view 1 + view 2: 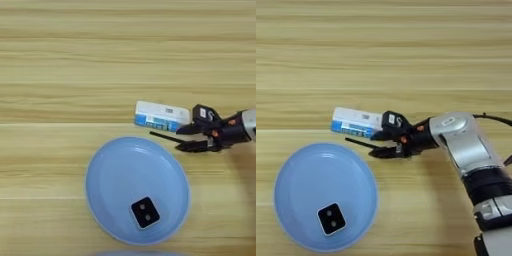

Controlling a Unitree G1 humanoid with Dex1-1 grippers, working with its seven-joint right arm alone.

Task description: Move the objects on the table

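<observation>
The silver forearm is seen entering from the right. Left of it lies the light-blue plate, with the square block resting inside near its front rim. Behind the plate's far rim lies the blue-and-white box, long axis running left-right. The right gripper is parted, holding nothing, with the thin black stick just at its fingertips, pointing leftward.

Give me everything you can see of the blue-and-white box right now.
The box is a small oblong carton, white on top with a blue band along its near side. It lies flat on the table, long axis nearly left-right, just beyond the plate. The gripper sits at its right end; whether they touch is unclear.
</observation>
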